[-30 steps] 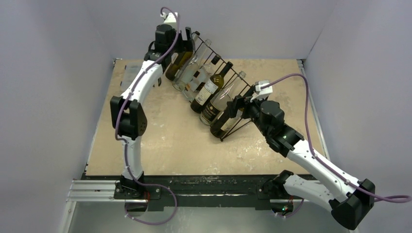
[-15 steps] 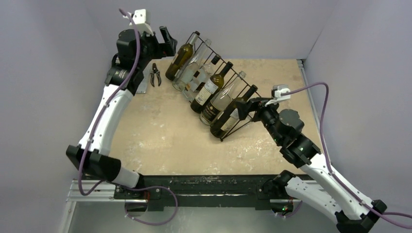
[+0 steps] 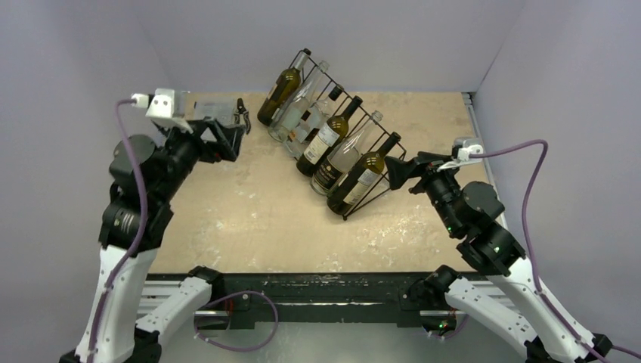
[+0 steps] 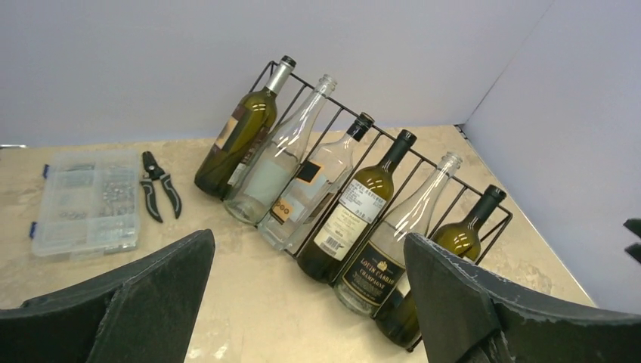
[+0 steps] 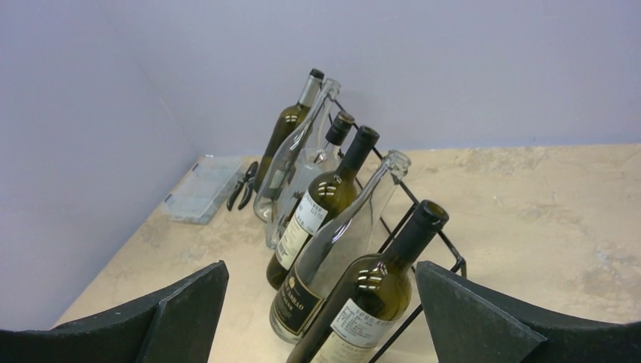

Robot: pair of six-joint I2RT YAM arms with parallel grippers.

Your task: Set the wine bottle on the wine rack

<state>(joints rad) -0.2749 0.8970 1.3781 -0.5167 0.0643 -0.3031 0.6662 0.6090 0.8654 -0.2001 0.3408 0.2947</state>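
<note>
Jaws spread wide and empty on both the left gripper (image 3: pixel 230 130) and the right gripper (image 3: pixel 402 172) — the latter hanging just beside the neck of the end wine bottle (image 3: pixel 361 184). Seated in the last slot of the wine rack (image 4: pixel 423 161), alongside 5 other bottles (image 3: pixel 317 128). Long axis tilted: base low at near left, neck raised toward far right. Risk of a careless sweep clipping that neck — enough, likely, to shift bottle or light wire frame.

Overhead and wrist cameras face the wine rack (image 3: pixel 376 189).
</note>
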